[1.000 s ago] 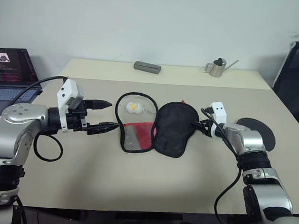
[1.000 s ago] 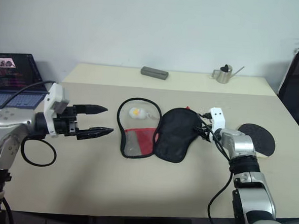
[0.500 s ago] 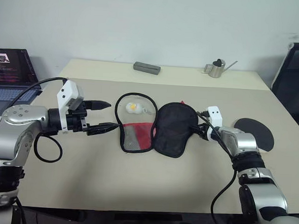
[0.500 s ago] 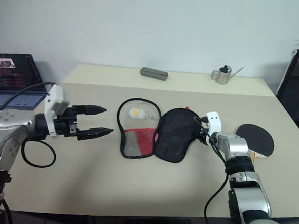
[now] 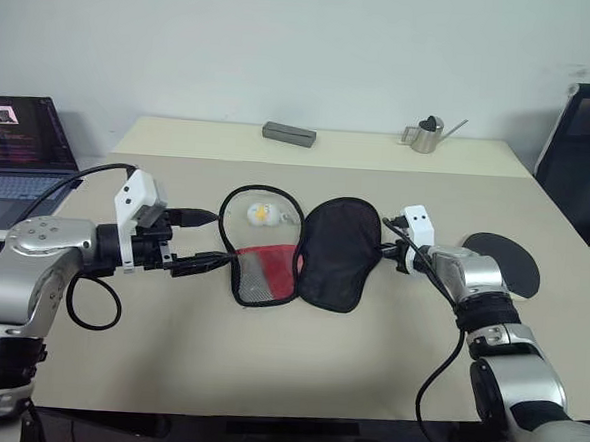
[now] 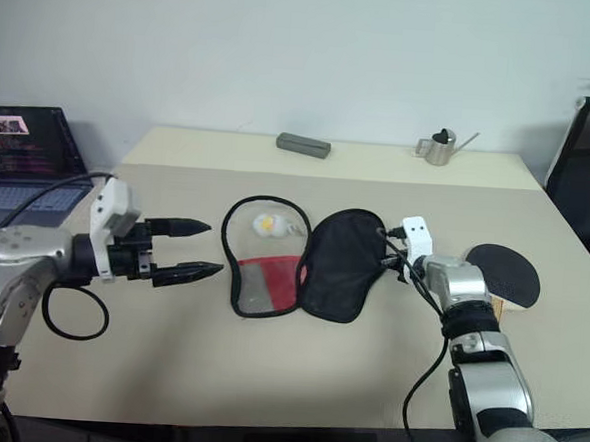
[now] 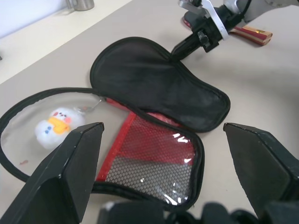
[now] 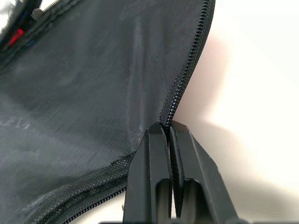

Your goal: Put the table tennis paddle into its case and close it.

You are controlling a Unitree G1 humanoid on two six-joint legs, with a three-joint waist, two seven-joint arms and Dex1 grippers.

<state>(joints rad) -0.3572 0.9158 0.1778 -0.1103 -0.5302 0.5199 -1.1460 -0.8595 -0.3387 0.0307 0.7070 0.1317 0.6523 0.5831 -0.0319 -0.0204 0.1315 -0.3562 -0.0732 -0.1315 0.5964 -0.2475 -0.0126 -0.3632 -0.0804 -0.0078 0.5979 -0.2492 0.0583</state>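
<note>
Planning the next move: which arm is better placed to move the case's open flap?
Right. Its end effector is shut on the case flap's zipper edge, while the left end effector hangs open beside the case.

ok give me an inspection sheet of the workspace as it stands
surface: beige table, a second table butted behind it.
job's things: case lies unzipped and spread flat, its black half toward the robot's right, its mesh half with the white-yellow charm toward the left; table tennis paddle lies outside it, behind the right forearm.
clutter: grey block and small metal watering can on the far table.
grippers: right end effector shut on the case's zipper edge; left end effector open, beside the mesh half, holding nothing.
cables: black cable looped at each wrist.
surroundings: open laptop at left, black chair at right, pale wall.
</note>
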